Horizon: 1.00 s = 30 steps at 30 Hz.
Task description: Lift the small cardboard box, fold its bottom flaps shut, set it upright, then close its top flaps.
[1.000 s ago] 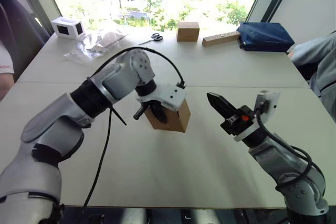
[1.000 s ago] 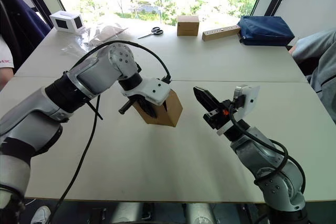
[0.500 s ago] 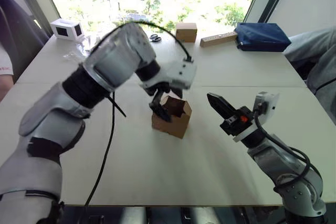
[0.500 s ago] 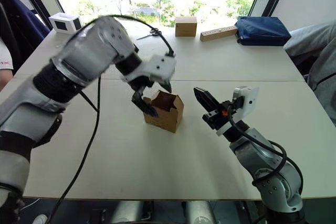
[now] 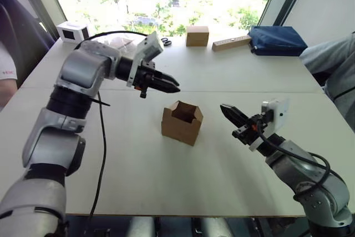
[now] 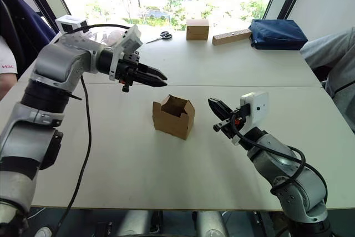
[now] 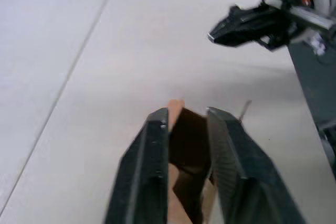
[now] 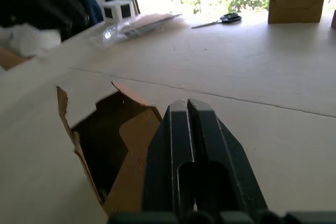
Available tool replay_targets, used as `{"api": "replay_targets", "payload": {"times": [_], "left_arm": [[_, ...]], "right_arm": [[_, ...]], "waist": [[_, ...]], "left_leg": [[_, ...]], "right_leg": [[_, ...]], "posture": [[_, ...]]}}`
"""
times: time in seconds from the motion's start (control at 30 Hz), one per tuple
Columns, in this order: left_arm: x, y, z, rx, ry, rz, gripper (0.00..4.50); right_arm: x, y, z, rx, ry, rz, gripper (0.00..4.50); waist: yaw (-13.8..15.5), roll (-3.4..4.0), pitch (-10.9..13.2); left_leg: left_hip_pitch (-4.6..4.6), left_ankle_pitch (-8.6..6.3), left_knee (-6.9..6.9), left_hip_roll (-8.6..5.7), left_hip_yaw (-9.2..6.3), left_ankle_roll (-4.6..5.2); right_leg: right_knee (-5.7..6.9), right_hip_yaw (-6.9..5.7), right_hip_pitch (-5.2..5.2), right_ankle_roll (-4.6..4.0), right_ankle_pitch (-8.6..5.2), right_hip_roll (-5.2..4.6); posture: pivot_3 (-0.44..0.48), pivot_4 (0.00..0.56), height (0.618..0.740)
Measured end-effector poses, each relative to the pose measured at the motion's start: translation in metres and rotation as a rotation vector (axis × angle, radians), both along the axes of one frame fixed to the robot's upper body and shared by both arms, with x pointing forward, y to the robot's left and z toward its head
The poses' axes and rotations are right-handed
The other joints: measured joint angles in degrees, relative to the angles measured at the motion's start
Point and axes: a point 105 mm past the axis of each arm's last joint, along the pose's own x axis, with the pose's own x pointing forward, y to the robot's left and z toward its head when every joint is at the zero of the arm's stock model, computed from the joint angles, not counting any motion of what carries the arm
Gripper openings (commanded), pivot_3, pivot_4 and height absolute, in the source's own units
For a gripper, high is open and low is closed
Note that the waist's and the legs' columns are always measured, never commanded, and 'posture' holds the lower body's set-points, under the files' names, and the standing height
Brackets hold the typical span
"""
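The small cardboard box [image 5: 182, 122] is sitting upright on the white table [image 5: 166, 176], just left of frame centre in the left eye view, with its top flaps standing open and the dark interior showing. Nothing is gripping it.

The left gripper [image 5: 173, 88] is hovering above and to the upper left of the box, clear of it, pointing toward the right of the frame. In the left wrist view its fingers [image 7: 149, 161] are showing a narrow gap with nothing between them; the box is lying beyond them.

The right gripper [image 5: 224, 108] is hanging to the right of the box, near it but apart, tip aimed at the box. Its two fingers [image 8: 181, 145] are pressing together, holding nothing.

Along the far table edge: scissors [image 6: 160, 36], a smaller brown cube [image 6: 197, 29], a cardboard strip [image 6: 232, 36], a blue bag [image 6: 279, 33].
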Motion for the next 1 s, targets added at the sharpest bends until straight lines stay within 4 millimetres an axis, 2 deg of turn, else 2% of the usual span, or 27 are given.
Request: {"api": "replay_targets", "payload": {"times": [0.13,0.37,0.47,0.63,0.87,1.0], "left_arm": [[0.019,0.019,-0.049,-0.122,0.089,0.22,0.03],[0.027,0.035,-0.084,-0.095,0.059,0.383,0.03],[0.019,0.037,-0.107,-0.065,0.088,0.386,0.03],[-0.005,0.027,-0.149,0.037,0.143,0.31,0.03],[-0.014,0.027,-0.149,0.085,0.148,0.276,0.03],[-0.026,0.028,-0.151,0.107,0.178,0.231,0.03]], "right_arm": [[0.012,-0.013,-0.037,-0.229,0.093,-0.086,0.0],[0.008,0.008,-0.048,-0.259,0.126,-0.003,0.0],[0.005,0.018,-0.054,-0.256,0.149,0.037,0.0],[0.004,0.042,-0.058,-0.268,0.17,0.153,0.0],[0.005,0.043,-0.066,-0.284,0.218,0.185,0.0],[0.002,0.039,-0.069,-0.292,0.247,0.2,0.0]], "waist": [[0.1,-0.03,0.0],[0.2,-0.02,0.0],[0.2,-0.04,0.0],[0.1,-0.04,0.0],[0.2,-0.04,0.0],[0.1,-0.04,0.0]], "left_leg": [[0.02,0.01,0.01,0.0,-0.01,-0.01],[0.24,0.01,0.0,0.0,0.02,-0.02],[0.28,0.01,0.0,0.01,0.04,-0.02],[0.35,0.01,0.0,0.02,0.05,-0.02],[0.35,0.01,-0.01,0.02,0.04,-0.02],[0.36,0.0,-0.02,0.03,0.03,-0.02]], "right_leg": [[0.04,-0.02,0.0,0.0,0.01,0.06],[0.05,-0.01,0.21,0.0,0.02,-0.01],[0.03,-0.01,0.25,-0.01,0.02,-0.02],[0.03,-0.01,0.27,-0.08,0.01,0.01],[0.04,-0.02,0.3,-0.14,0.0,-0.02],[0.03,-0.02,0.29,-0.12,0.02,-0.01]], "posture": [[0.0,0.15,0.74],[0.0,0.15,0.74],[0.0,0.15,0.74],[0.0,0.15,0.74],[0.0,0.15,0.74],[0.0,0.15,0.74]]}}
